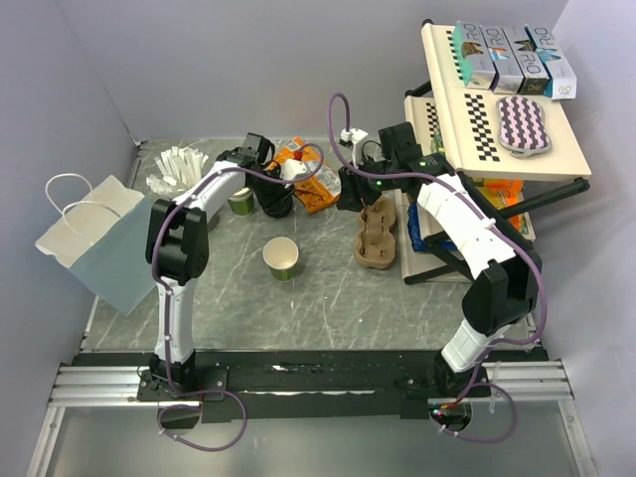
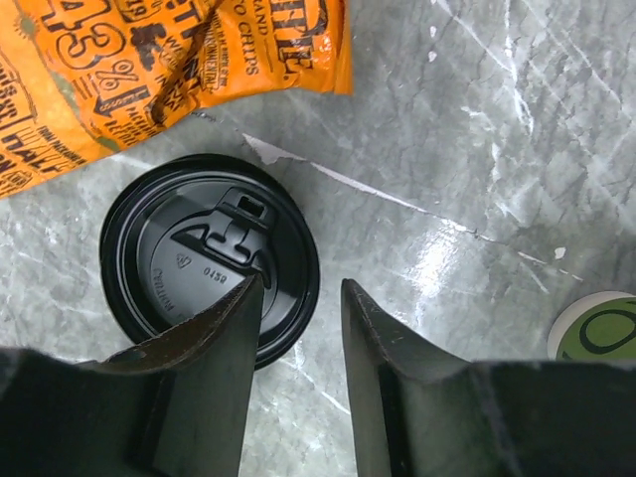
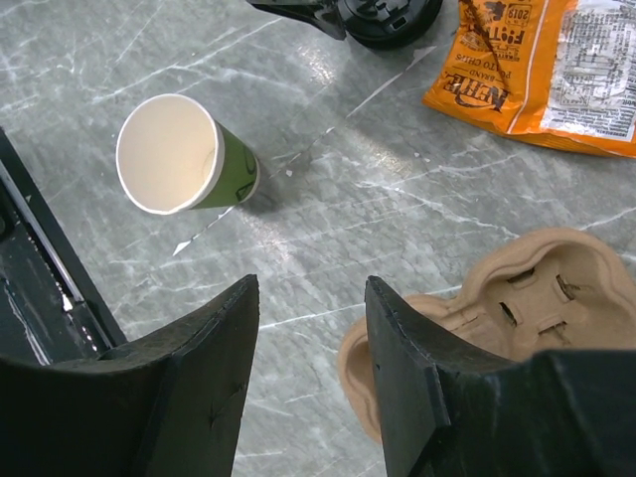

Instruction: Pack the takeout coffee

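Toward ten o'clock of the left gripper (image 2: 300, 288) lies a loose, round black cup lid. Gripper released, grasping nothing.

Both arms (image 1: 171, 308) wear white shells, black joints, purple cables (image 1: 331, 114).

Left fingers (image 2: 199, 378): black. At their tips, lies a loose glossy black lid with embossed markings. Beyond it lies a chip bag (image 2: 149, 60), orange with dark brown lettering. The counter (image 2: 477, 119) is grey marble with white veining.

Right fingers (image 3: 199, 368): black. Ahead of them, the lidless cup (image 3: 169, 149) is cream-white inside and green outside. Just beside one finger, the cup carrier (image 3: 517, 308) is plain tan.
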`<action>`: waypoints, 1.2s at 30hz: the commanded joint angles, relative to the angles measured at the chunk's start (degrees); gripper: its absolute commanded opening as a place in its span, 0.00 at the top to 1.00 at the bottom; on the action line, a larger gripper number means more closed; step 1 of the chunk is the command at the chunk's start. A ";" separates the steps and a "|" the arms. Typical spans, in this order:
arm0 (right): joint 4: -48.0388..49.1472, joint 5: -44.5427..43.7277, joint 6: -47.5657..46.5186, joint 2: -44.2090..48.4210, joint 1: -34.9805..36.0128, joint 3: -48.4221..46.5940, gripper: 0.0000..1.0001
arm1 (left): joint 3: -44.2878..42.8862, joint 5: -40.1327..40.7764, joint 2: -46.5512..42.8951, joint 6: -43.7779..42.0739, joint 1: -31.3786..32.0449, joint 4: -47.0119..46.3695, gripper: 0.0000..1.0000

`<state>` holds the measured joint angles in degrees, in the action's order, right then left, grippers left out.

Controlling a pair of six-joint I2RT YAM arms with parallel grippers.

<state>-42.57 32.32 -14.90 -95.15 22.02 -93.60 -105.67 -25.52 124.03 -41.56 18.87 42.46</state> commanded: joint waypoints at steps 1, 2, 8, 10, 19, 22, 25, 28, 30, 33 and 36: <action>-0.32 0.73 -0.75 1.02 -0.31 -1.23 0.46 | 0.29 -0.15 0.16 -0.72 0.46 -1.94 0.58; -0.32 0.56 -0.75 1.11 -0.31 -1.06 0.45 | 0.46 0.11 0.25 -0.71 0.46 -2.03 0.58; -0.24 0.12 -0.92 1.20 -0.40 -0.79 0.45 | 0.81 0.73 0.78 -0.63 0.90 -2.91 0.62; -0.15 0.03 -0.92 1.20 -0.31 -0.79 0.45 | 0.73 0.82 0.86 -0.54 1.08 -2.91 0.63; -0.15 -0.50 -1.01 1.11 -0.40 -0.36 0.44 | 1.52 0.73 0.69 -0.45 1.43 -3.17 0.64; -0.06 -0.41 -0.93 1.02 -0.40 -0.35 0.44 | 2.39 0.99 0.51 -0.28 1.60 -3.70 0.64; -0.24 -0.50 -0.92 0.85 -0.49 -0.61 0.44 | 2.92 1.26 0.69 -0.27 1.61 -4.14 0.65; -0.24 -0.50 -0.84 0.50 -0.49 -1.14 0.44 | 2.75 1.35 0.86 -0.19 1.61 -4.14 0.68; -0.32 -0.50 -0.66 0.41 -0.57 -1.32 0.44 | 2.31 1.26 1.04 -0.19 1.69 -4.05 0.71; -0.24 -0.50 -0.66 0.06 -0.58 -1.41 0.44 | 1.96 1.52 1.04 -0.36 1.69 -3.87 0.76; -0.15 -0.41 -0.49 -0.21 -0.58 -1.67 0.44 | 1.96 2.22 1.22 -0.45 1.69 -3.79 0.81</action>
<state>-42.76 31.97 -14.90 -95.26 22.02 -93.60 -102.85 -23.88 124.49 -41.32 20.10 39.68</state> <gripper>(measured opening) 0.558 0.220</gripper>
